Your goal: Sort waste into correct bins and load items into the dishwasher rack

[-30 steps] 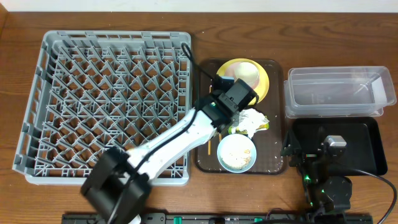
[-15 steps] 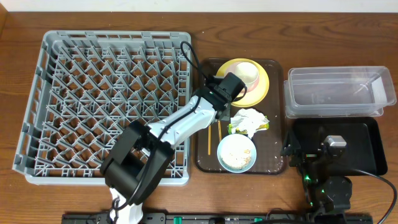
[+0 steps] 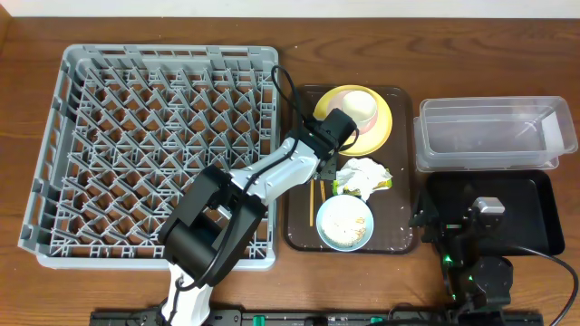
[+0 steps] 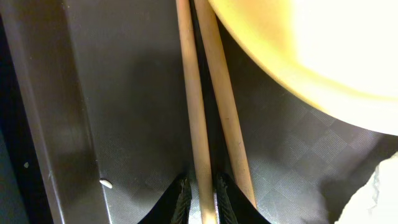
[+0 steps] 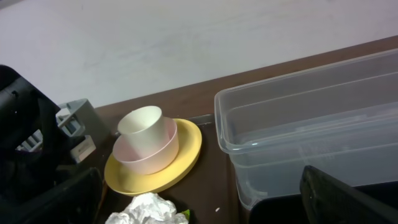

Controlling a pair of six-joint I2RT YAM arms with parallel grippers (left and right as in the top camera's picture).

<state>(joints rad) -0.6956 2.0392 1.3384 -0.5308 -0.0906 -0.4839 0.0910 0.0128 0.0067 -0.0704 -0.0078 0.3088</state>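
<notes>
The wooden chopsticks lie on the left side of the brown serving tray, beside the yellow plate. My left gripper is down on them. In the left wrist view its jaws are closed around one chopstick; the other chopstick lies just outside the right finger, by the plate's rim. The plate carries a pale pink bowl with a white cup in it. A crumpled napkin hides most of a yellow-green wrapper. A light blue bowl holds rice scraps. My right gripper is open and empty.
The grey dishwasher rack fills the left side, close against the serving tray. The clear tub stands at the back right, with the black tray in front of it. A loose rice grain lies on the serving tray.
My left gripper moved from the plate's edge a little left and toward the front, onto the chopsticks. The left arm swung over the rack's corner. The right arm stayed still.
</notes>
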